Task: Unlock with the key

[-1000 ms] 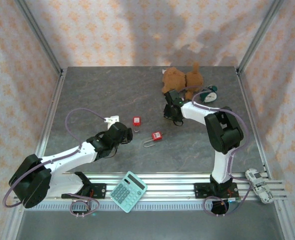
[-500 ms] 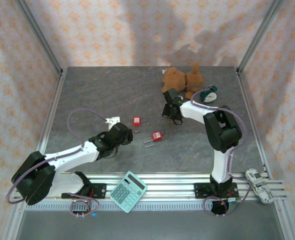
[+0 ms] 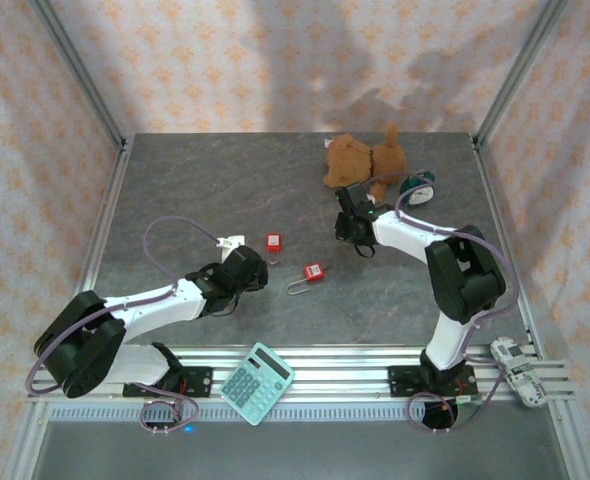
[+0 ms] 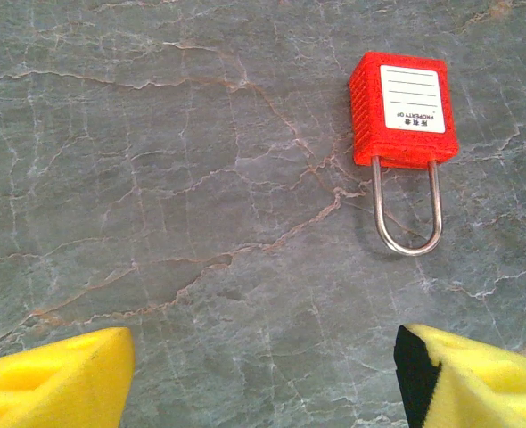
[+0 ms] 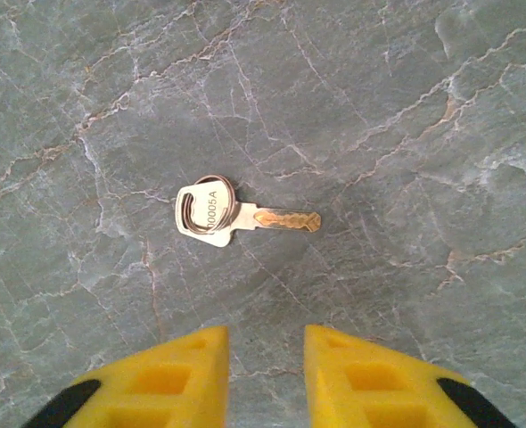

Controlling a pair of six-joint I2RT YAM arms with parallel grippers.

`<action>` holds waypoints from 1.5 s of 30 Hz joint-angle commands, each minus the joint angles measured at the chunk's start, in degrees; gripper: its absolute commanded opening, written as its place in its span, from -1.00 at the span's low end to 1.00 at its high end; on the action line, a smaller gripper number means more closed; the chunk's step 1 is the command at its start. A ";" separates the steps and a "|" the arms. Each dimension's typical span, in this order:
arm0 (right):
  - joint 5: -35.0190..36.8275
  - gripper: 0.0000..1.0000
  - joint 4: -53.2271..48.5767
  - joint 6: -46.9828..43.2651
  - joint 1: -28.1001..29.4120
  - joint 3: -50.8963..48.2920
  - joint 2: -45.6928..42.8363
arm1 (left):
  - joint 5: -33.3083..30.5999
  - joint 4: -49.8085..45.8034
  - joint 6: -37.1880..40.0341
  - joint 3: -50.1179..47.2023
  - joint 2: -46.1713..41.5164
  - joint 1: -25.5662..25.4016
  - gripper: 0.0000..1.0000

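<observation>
The key (image 5: 236,217), silver with a ring and a brass blade, lies flat on the grey table just ahead of my right gripper (image 5: 266,366). Its yellow fingers stand a little apart with nothing between them. From above, the right gripper (image 3: 352,226) points down near the plush toy. Two red padlocks lie mid-table, one (image 3: 273,243) further back and one (image 3: 314,272) with its shackle pointing left. My left gripper (image 3: 245,268) sits just left of them. In the left wrist view a red padlock (image 4: 403,109) lies ahead and to the right, shackle towards my left gripper (image 4: 263,383), which is wide open.
A brown plush toy (image 3: 363,160) and a teal round object (image 3: 416,189) lie at the back right. A small white piece (image 3: 226,240) is mounted on the left gripper. A teal calculator (image 3: 257,382) and a white toy car (image 3: 516,367) rest on the near rail.
The right arm's elbow has swung right and its gripper shifted slightly; the jaws closed, then parted again. The left arm crept a little towards the padlocks.
</observation>
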 commanded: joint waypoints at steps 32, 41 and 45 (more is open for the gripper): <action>0.85 -0.67 0.56 9.85 -0.44 12.71 12.52 | -1.94 0.59 1.50 0.17 -1.79 -0.52 0.56; -3.44 -0.62 4.69 9.63 -0.44 12.03 11.67 | -1.79 1.44 1.77 0.41 -0.38 -0.45 0.56; -6.39 -0.59 8.51 7.97 -0.43 11.32 11.28 | -1.50 1.67 1.90 0.82 0.61 -0.47 0.56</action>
